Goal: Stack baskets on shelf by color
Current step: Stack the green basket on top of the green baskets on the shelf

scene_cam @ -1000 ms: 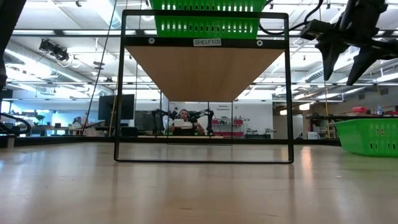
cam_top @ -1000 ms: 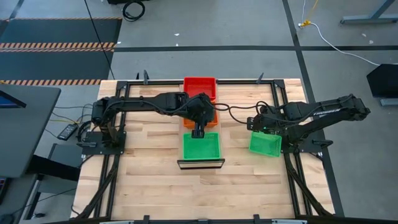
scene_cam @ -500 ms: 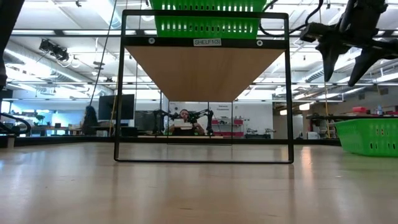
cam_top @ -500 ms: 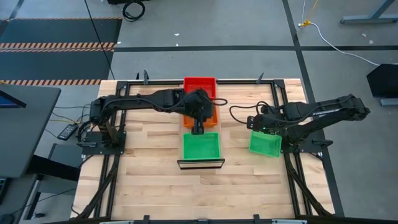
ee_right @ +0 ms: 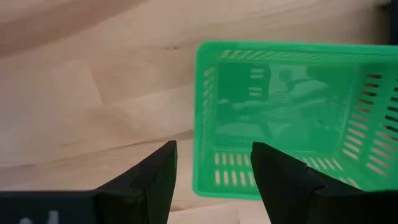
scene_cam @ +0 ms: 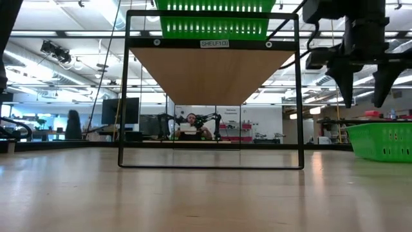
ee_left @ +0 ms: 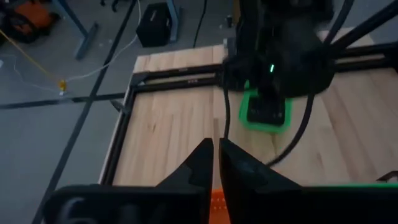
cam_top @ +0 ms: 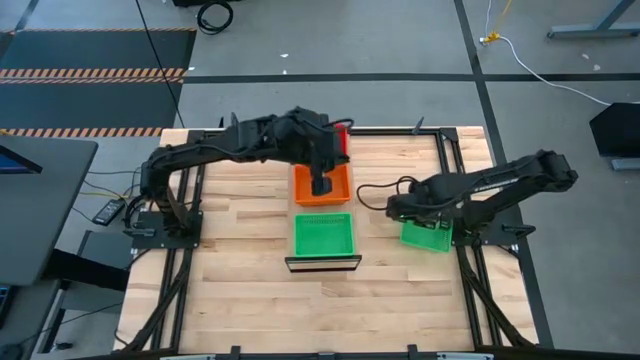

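On the shelf (cam_top: 322, 263), green baskets (cam_top: 323, 236) sit at the near end. An orange basket (cam_top: 322, 186) is behind them, and a red basket (cam_top: 338, 131) is at the far end, mostly hidden by my left arm. In the low view the green baskets (scene_cam: 212, 27) sit stacked on the shelf board (scene_cam: 212, 67). My left gripper (cam_top: 320, 186) hangs over the orange basket, shut and holding nothing. Another green basket (cam_top: 428, 236) rests on the table at the right. My right gripper (scene_cam: 362, 103) points down, open, over the left rim of that basket (scene_cam: 383, 142).
A black frame (cam_top: 445, 150) runs along the table's edges. The arms' bases stand at the left (cam_top: 160, 215) and right (cam_top: 495, 225) edges. Bare slatted tabletop (cam_top: 250, 300) lies in front of the shelf. People and other arms show in the room beyond (scene_cam: 190, 125).
My left gripper has drawn back from the far rim of the green baskets toward the table's far edge and now hangs over the orange basket. My right gripper has moved a little left and down and has turned from a slant to pointing straight down.
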Robot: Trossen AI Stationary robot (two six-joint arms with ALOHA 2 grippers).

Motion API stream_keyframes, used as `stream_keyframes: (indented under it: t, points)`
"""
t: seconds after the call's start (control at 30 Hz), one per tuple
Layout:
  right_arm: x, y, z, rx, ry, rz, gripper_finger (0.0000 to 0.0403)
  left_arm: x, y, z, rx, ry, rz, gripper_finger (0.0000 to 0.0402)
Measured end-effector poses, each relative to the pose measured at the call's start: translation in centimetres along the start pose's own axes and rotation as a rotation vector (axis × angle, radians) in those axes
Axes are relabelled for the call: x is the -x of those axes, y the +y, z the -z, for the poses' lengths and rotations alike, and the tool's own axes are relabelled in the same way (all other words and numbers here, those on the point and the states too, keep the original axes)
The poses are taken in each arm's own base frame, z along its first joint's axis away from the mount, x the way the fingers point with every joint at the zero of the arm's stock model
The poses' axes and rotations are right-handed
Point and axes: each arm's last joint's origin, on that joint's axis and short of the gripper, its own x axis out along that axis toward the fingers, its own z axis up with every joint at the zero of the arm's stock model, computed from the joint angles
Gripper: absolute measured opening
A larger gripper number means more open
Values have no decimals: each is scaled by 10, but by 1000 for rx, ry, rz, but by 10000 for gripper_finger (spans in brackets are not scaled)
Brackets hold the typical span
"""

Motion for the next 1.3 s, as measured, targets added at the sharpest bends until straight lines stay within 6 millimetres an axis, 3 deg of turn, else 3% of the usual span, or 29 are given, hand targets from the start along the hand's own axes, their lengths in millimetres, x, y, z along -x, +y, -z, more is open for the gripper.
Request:
stream_keyframes:
  t: [0.33,0.57,0.83,1.3]
  points:
    - [-21,15,7,57,-6,42,210,40,7,-27,3,-68,-13,32]
    - [-35,22,11,78,0,98,202,57,9,-33,3,-63,-12,31]
    - [-51,20,13,62,65,92,152,62,9,-29,1,-25,-4,32]
    - [-48,14,13,118,74,126,49,63,8,-28,18,-10,-1,23]
